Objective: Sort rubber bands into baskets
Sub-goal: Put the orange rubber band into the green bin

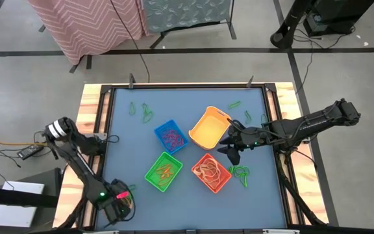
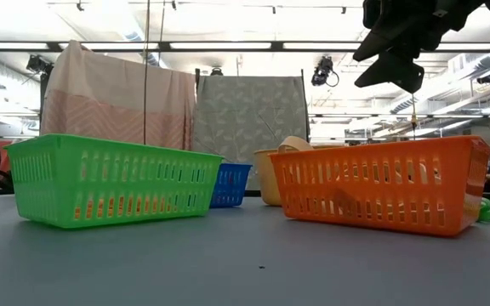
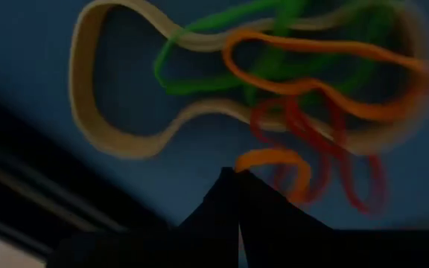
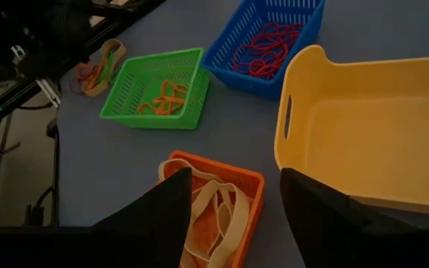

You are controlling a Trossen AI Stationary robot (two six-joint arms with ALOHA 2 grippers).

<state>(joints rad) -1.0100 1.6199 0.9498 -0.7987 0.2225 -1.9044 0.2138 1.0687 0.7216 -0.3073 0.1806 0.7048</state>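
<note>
Four baskets stand mid-table: blue [image 1: 171, 136] with red bands, yellow [image 1: 208, 127] with nothing in it, green [image 1: 163, 171] with orange bands, orange [image 1: 211, 172] with cream bands. My left gripper [image 1: 119, 198] is low at the near left corner, shut over a small pile of rubber bands [image 3: 274, 97] in cream, green, orange and red. My right gripper [image 4: 233, 193] is open and holds nothing; it hangs above the gap between the yellow and orange baskets [image 2: 373, 183]. Loose green bands [image 1: 240, 172] lie right of the orange basket. My left gripper has its shut fingertips [image 3: 233, 179] at the end of a small orange rubber band [image 3: 270, 158] in the pile. It comes from above, pointing down. The fingertips hide the place of contact. The other bands lie flat on the table.
More green bands lie at the far left [image 1: 147, 114] and far right [image 1: 236, 104] of the blue mat. A raised frame [image 1: 187, 86] runs around the mat. Black cables and a small device [image 1: 28, 153] lie off the table's left side.
</note>
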